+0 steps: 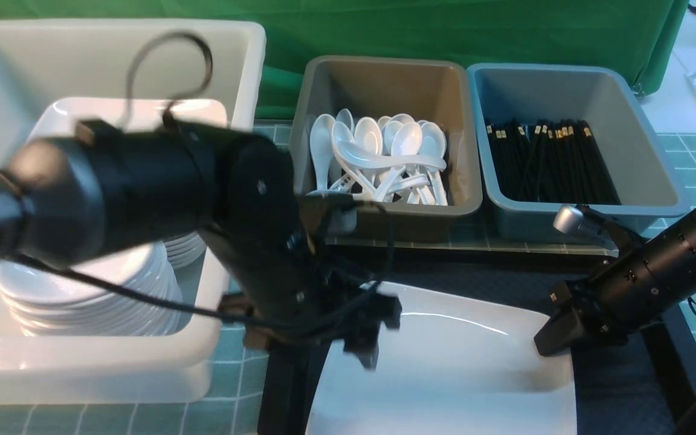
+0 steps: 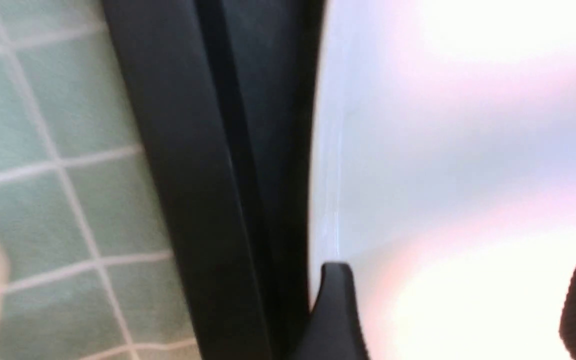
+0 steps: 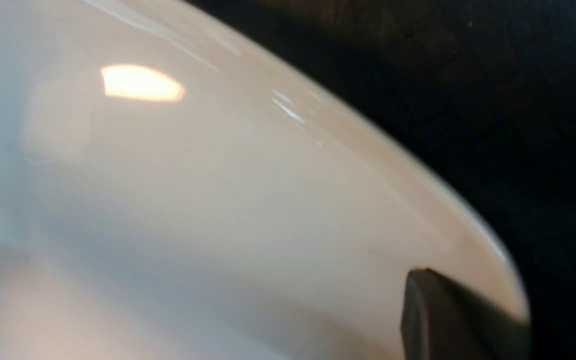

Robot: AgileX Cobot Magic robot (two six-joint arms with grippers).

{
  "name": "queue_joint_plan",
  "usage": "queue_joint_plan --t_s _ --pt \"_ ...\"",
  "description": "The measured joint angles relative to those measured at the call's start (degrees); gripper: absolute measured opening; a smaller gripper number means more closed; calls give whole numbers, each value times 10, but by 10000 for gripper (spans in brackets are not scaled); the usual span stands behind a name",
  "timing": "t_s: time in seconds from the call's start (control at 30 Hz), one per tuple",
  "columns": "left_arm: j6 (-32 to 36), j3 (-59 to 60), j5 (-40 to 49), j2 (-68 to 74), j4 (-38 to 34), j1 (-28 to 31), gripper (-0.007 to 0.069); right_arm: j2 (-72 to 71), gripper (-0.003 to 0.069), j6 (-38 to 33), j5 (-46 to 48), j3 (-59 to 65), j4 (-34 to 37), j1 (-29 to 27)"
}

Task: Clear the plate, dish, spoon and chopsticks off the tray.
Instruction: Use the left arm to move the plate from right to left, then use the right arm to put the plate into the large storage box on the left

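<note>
The large white plate (image 1: 457,362) lies on the black tray (image 1: 617,386). My left gripper (image 1: 378,329) hangs open over the plate's left edge. In the left wrist view its fingers (image 2: 335,310) stand wide apart above the white plate (image 2: 458,150), next to the tray's rim (image 2: 183,175). My right gripper (image 1: 550,344) is shut on the plate's right rim. In the right wrist view one finger (image 3: 443,315) lies on top of the plate (image 3: 218,200), the other is hidden beneath. No dish, spoon or chopsticks are in view on the tray.
Behind the tray stand a grey tub (image 1: 384,78) with several white spoons and a blue tub (image 1: 644,145) with several black chopsticks. At the left a big white tub (image 1: 112,54) holds stacked white plates (image 1: 82,290). My left arm hides part of it.
</note>
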Motion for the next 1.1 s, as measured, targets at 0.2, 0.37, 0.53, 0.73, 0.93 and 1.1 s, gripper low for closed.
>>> queue_joint_plan --t_s 0.2,0.37,0.53,0.73,0.93,1.1 --pt "0 -34 0 -54 10 0 340 -39 132 1 0 1 -1 1" --pt "8 -37 -11 -85 3 0 68 -87 97 3 0 1 -1 2" --pt "37 -37 -30 -109 -30 0 11 -143 69 5 1 1 -1 4" --pt "49 -37 -66 -178 -22 0 8 -228 51 15 -3 -2 -17 4" --pt "-22 -37 -45 -243 96 0 10 -279 51 20 24 -44 -27 4" --pt "-89 -37 44 -266 210 22 10 -289 51 35 58 -105 -19 18"
